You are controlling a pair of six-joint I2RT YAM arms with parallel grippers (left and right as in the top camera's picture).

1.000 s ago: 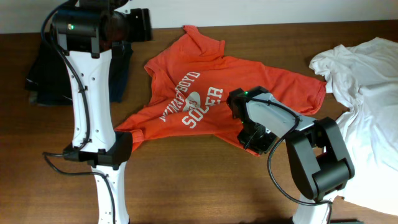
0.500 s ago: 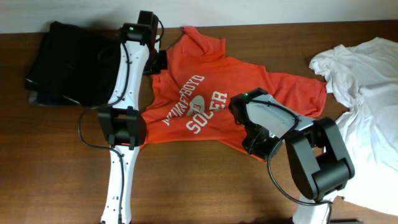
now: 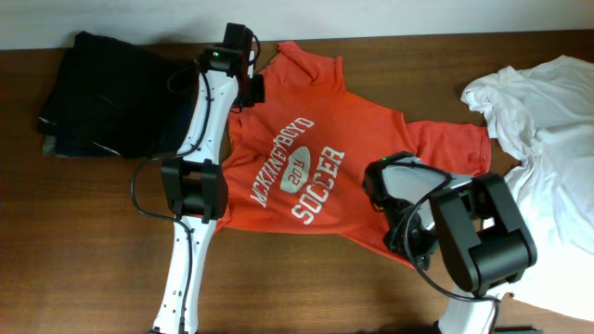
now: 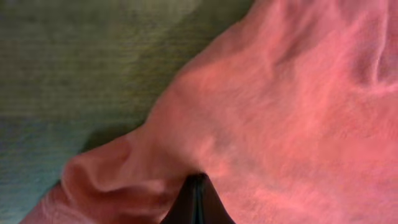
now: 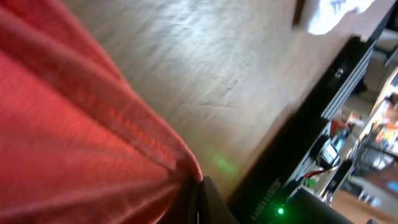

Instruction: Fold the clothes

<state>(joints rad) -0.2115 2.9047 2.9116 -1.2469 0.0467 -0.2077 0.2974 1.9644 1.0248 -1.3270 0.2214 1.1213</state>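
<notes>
The orange-red T-shirt with white soccer lettering lies face up, spread across the middle of the table. My left gripper is at its upper left, by the sleeve and shoulder. In the left wrist view that gripper is shut, with a fold of the orange-red cloth bunched at its tips. My right gripper is at the shirt's lower right corner. In the right wrist view it is shut on the hem's edge. A plain white T-shirt lies crumpled at the right.
A pile of dark clothes sits at the back left, beside the left arm. The white shirt reaches the table's right edge, behind the right arm's base. Bare brown table runs along the front.
The left arm came down onto the shirt's upper left and shut on the cloth. The right gripper drew the hem toward the front right. The shirt now lies flatter and wider.
</notes>
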